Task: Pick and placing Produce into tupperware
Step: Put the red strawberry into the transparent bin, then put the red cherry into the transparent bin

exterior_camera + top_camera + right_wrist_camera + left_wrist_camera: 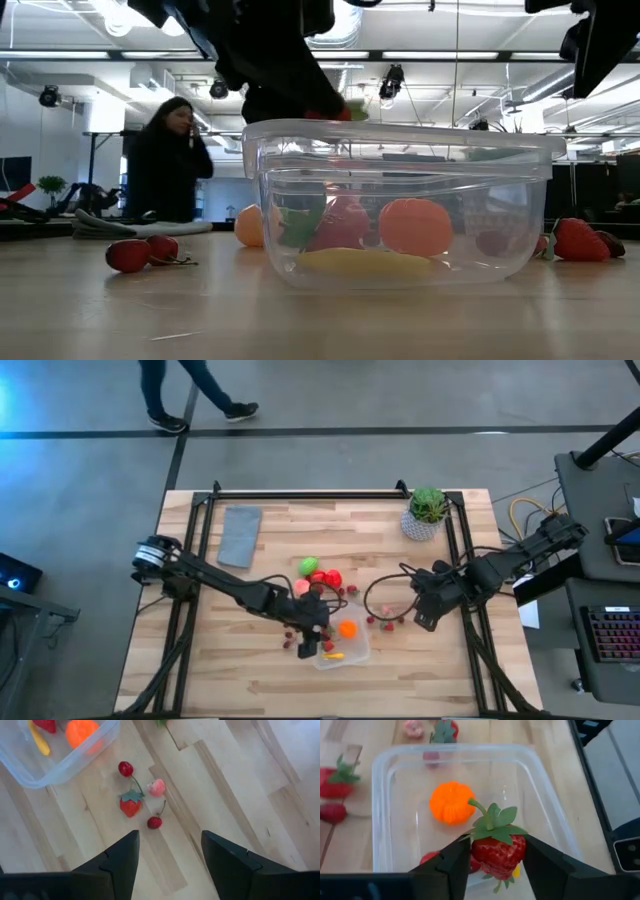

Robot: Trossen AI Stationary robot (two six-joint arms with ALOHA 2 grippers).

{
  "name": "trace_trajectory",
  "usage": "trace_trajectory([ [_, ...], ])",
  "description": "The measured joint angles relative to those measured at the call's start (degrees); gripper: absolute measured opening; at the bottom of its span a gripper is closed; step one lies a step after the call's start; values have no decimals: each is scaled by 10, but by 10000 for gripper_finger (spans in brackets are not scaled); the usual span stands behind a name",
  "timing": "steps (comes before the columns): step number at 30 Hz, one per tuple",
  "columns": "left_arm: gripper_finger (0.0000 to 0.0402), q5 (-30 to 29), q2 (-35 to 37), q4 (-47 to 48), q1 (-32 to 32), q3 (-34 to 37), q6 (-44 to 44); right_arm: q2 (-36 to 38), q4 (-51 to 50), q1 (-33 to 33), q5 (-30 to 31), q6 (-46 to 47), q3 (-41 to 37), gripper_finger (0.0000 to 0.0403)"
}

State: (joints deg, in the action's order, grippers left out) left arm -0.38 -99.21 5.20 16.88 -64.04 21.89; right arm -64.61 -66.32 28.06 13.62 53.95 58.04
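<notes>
Your left gripper [492,857] has its fingers clamped on a toy strawberry [498,851] and hangs right over the clear tupperware [395,770], so sink a little toward the open floor beside the orange pumpkin piece [451,802] before you let go, or I reckon the berry bounces off the rim. The container sits at the near middle of the table, a yellow piece [333,656] already inside. Your right gripper [169,855] waits to the right with fingers spread, over loose cherries [126,768] and another strawberry [130,804].

Left hand [300,95] mostly cut off above; tupperware [45,765] cropped at edge.
</notes>
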Motion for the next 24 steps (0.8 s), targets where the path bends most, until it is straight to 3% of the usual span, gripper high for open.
trace_trajectory([
  [11, 255, -17, 15, 17, 0, -7, 33, 8, -12, 11, 19, -21, -11, 206],
  [18, 260, -21, 80, 99, 1, -5, 47, 8, 10, 20, 10, -45, -54, 206],
  [24, 260, -97, 157, 233, 1, 18, 50, 7, 169, 37, 5, -46, -134, 206],
])
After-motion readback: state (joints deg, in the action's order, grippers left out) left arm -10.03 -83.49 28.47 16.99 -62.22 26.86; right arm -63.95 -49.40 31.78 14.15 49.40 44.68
